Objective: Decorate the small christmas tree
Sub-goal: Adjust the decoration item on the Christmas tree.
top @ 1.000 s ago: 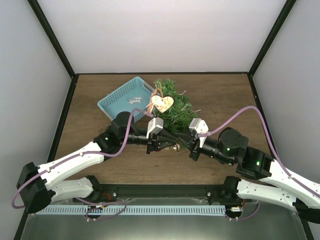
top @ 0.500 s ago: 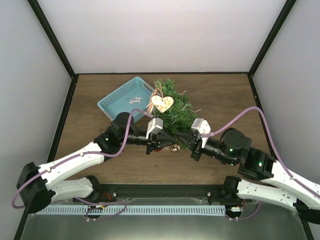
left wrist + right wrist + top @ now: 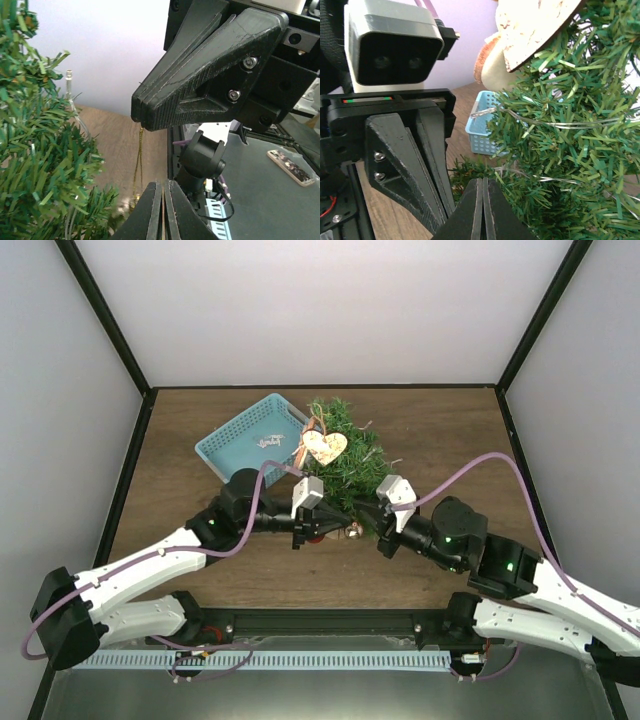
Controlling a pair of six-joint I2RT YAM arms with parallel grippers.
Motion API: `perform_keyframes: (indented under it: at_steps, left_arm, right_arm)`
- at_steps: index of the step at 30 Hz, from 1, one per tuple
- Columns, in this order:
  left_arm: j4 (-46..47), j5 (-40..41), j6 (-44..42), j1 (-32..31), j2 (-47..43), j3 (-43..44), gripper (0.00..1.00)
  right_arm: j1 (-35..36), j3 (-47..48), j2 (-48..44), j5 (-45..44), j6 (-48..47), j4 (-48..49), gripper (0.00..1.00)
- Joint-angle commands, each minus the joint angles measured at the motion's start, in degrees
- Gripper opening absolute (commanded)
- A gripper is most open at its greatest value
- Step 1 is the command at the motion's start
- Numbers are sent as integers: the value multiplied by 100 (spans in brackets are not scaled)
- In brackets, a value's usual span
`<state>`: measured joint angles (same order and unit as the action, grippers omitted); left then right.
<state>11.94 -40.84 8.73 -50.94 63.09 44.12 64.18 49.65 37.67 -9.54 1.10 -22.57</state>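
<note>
Left end effector (image 3: 163,186), clenched with its fingers pressed flat together, points at the near side of the tree (image 3: 350,465); we cannot tell whether it pinches anything. Right end effector (image 3: 483,184), likewise clenched, comes in from the near right of the tree, its tips close to the left one's. We see a gold thread (image 3: 138,160) hanging beside both sets of tips, with a small gold bell (image 3: 352,531) just in front of the tree. Tree: on the desk (image 3: 440,430), a heart (image 3: 325,447) on its far left branches. Blue basket (image 3: 248,440): just left of the tree.
</note>
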Motion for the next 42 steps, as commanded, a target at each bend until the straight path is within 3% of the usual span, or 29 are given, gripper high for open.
perform_keyframes:
  at_steps: [1,6,15,18,36,42]
  left_arm:
    - [-36,262,-56,-21,12,-12,4]
    - [-153,587,-84,-19,66,55,4]
    - [48,437,-82,-10,113,11,32]
    - [183,353,-48,-21,132,-14,37]
    - [217,29,-545,-20,350,152,42]
    - [250,-197,-500,-15,420,188,33]
  right_arm:
    - [-42,12,53,-439,1,-30,1]
    - [-42,-34,41,-434,-49,24,1]
    - [-38,-22,-151,-145,-75,156,1]
    - [-40,1,-120,-98,-67,151,1]
    - [-40,58,-132,312,-99,231,1]
    - [-44,60,-116,421,-128,253,1]
